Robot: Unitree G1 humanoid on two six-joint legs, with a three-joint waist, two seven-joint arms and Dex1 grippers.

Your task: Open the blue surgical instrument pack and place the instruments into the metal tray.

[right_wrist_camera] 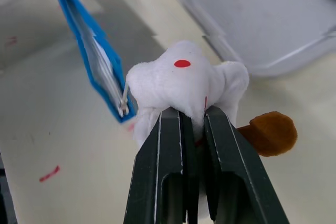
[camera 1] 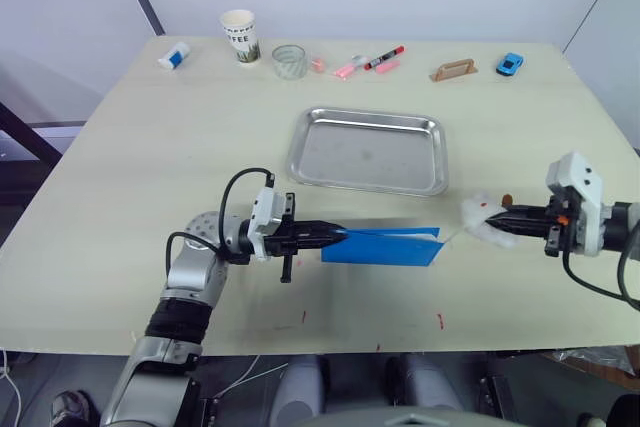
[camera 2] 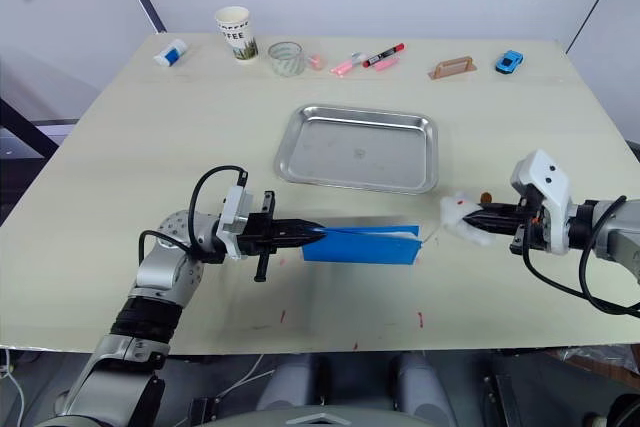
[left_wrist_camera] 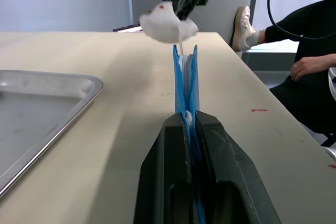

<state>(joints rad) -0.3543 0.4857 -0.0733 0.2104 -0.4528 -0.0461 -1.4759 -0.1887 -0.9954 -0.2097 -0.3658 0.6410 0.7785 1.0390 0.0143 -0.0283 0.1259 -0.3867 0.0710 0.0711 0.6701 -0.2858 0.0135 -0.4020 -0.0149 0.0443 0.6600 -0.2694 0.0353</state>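
Counter: pale wood; metal tray [camera 1: 368,151] centre, empty.
Pack: blue surgical instrument pack [camera 1: 385,245] near front edge, left gripper [camera 1: 335,234] fingers clamped on its end.
Right gripper [camera 1: 497,217]: fingers clamped on white plush zipper pull [right_wrist_camera: 184,82].
Tip: pull back along the pack's top toward the left gripper, left grip firm.

Your blue surgical instrument pack [camera 1: 385,245] stands on edge just in front of the empty, shiny metal tray [camera 1: 368,151], mouth slightly parted.

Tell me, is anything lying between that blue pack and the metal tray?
Nothing visible. The pack, held at one end by the left gripper, sits just in front of the tray with bare table between. The tray is empty.
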